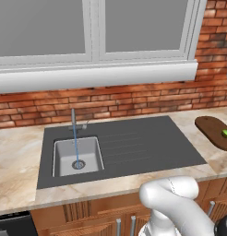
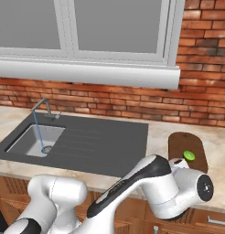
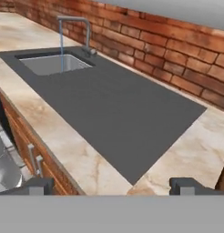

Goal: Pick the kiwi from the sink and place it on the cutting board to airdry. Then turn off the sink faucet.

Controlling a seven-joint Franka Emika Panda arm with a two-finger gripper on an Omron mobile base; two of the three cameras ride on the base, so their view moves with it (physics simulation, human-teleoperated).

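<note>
The kiwi (image 1: 226, 133) (image 2: 189, 156) lies on the dark brown cutting board (image 1: 211, 128) (image 2: 179, 140) at the right of the counter. The light-grey sink (image 1: 90, 150) (image 2: 27, 137) holds just its round drain (image 1: 78, 164). A thin blue stream of water (image 1: 75, 143) falls from the sink faucet (image 1: 73, 117) (image 2: 43, 104) (image 3: 82, 27) into the basin. In the hand view my gripper (image 3: 114, 184) is open, its fingertips (image 3: 38, 184) wide apart with nothing between them, over the counter's front edge to the right of the ribbed surround (image 3: 114, 109).
A red brick wall (image 1: 134, 99) and a white window sill (image 1: 97, 76) run behind the marble counter (image 1: 16, 156). Wooden cabinet fronts with metal handles (image 3: 34, 157) sit below the counter edge. My arm's white links (image 2: 169, 187) stand in front of the board.
</note>
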